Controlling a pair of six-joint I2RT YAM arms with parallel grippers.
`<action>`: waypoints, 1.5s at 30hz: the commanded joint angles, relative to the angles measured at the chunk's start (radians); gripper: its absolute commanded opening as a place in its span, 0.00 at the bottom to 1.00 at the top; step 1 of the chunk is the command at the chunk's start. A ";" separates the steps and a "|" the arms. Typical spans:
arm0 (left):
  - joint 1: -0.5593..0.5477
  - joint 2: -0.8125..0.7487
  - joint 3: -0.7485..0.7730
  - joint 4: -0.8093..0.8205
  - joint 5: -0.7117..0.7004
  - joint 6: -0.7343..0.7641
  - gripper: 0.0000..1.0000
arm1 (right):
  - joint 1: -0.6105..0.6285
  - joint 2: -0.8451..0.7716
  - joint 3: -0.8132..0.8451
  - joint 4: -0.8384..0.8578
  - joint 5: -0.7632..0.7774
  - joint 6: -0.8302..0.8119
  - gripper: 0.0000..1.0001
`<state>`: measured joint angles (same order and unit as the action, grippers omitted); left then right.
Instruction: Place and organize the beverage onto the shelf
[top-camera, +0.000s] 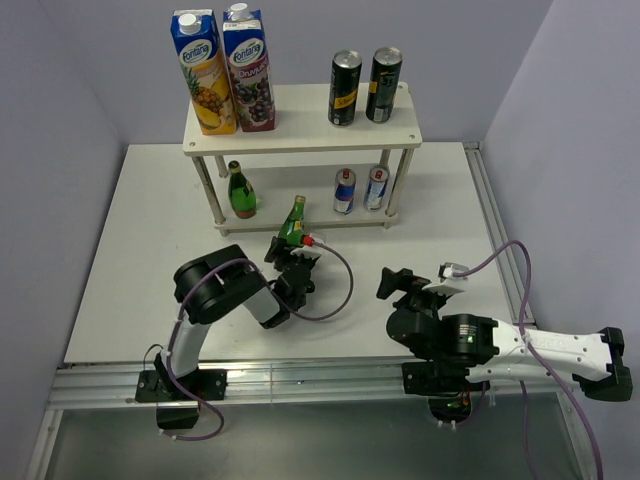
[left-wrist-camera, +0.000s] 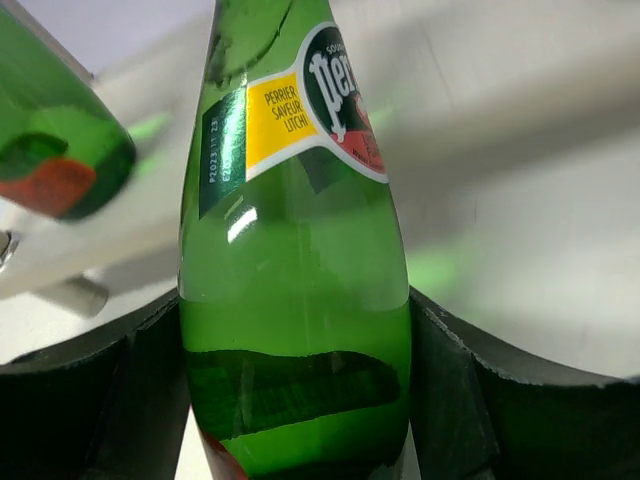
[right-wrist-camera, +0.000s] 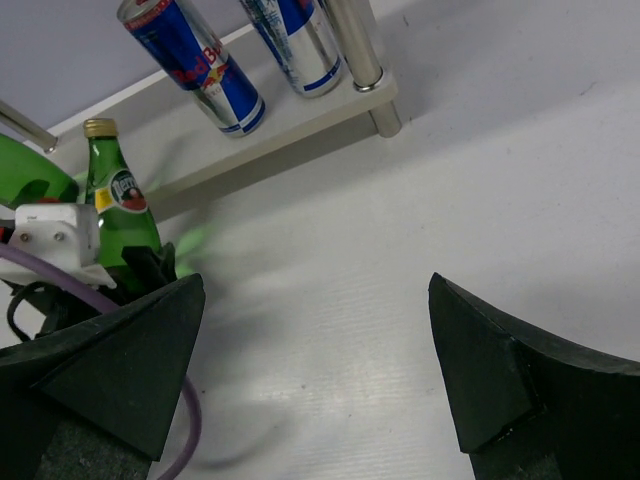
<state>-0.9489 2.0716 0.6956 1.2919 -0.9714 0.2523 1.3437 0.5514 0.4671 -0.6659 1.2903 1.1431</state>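
The white two-tier shelf (top-camera: 300, 122) stands at the back. Two black-and-yellow cans (top-camera: 345, 88) (top-camera: 384, 85) are on its top board. On the lower board are one green bottle (top-camera: 240, 190) at the left and two silver-blue cans (top-camera: 344, 190) (top-camera: 376, 187) at the right. My left gripper (top-camera: 290, 248) is shut on the second green bottle (top-camera: 293, 222), held slightly tilted just in front of the lower board. In the left wrist view this bottle (left-wrist-camera: 295, 300) fills the space between the jaws. My right gripper (top-camera: 400, 283) is open and empty over the table (right-wrist-camera: 315, 290).
Two tall blue-topped juice cartons (top-camera: 205, 72) (top-camera: 248, 68) stand on the left of the top board. Thin shelf legs (right-wrist-camera: 352, 40) frame the lower tier. A purple cable (top-camera: 335, 290) loops off the left wrist. Grey walls close in left, right and back.
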 joint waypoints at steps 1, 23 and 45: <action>-0.040 -0.120 -0.031 0.567 -0.010 0.065 0.00 | -0.003 0.021 0.019 0.019 0.033 -0.010 1.00; -0.355 -1.217 0.125 -1.258 0.584 -0.610 0.00 | -0.006 -0.312 -0.070 0.749 -0.641 -0.807 1.00; -0.355 -1.256 -0.022 -1.137 0.875 -0.754 0.00 | -0.006 -0.154 0.077 0.818 -0.746 -0.910 1.00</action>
<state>-1.3022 0.8177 0.5987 -0.0746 -0.1257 -0.4896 1.3434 0.3645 0.5495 0.0940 0.5228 0.1936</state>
